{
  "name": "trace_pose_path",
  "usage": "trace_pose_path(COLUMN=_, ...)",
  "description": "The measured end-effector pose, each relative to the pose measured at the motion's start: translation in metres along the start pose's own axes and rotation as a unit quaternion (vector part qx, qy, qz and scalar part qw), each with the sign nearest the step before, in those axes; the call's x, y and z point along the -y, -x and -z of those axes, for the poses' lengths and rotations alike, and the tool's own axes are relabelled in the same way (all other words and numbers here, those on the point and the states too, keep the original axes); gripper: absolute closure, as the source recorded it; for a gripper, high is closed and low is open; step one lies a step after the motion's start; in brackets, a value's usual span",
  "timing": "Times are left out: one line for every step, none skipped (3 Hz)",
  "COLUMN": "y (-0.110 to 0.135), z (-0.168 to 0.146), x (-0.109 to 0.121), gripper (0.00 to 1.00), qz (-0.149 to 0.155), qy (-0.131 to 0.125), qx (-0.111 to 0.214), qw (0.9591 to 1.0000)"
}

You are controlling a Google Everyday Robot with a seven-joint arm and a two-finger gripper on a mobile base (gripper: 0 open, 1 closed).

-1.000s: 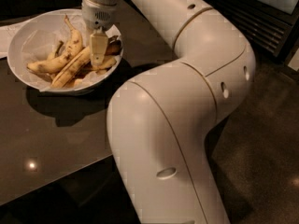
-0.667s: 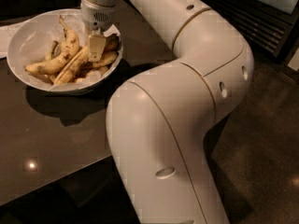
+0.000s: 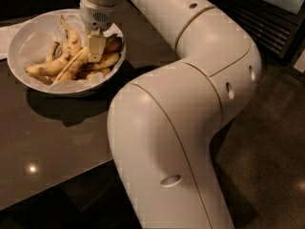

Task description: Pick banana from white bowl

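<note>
The white arm (image 3: 200,80) bends over the dark table (image 3: 47,142). The white bowl (image 3: 26,39) sits at the table's far left. The banana (image 3: 71,66) lies slanted among other bananas (image 3: 47,68) inside. The gripper (image 3: 95,49) is down in the bowl at the banana's upper end; whether it is open or closed I cannot tell

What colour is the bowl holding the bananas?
Glossy white bowl, clearest in the camera view; the gripper hangs over the bananas inside it.
</note>
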State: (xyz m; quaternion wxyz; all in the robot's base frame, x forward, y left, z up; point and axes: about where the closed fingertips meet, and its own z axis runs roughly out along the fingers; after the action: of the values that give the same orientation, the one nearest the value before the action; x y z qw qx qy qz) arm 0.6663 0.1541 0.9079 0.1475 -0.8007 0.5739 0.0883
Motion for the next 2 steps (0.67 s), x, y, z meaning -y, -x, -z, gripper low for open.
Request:
trace_pose_path(y=0.006, z=0.014, x=-0.005, gripper=1.00, qz=0.002, qy=-0.022, qx=0.001, qw=0.9998)
trace_pose_path(y=0.010, z=0.027, x=-0.014, gripper=1.00, qz=0.010, qy=-0.038, qx=0.010, qw=0.9992)
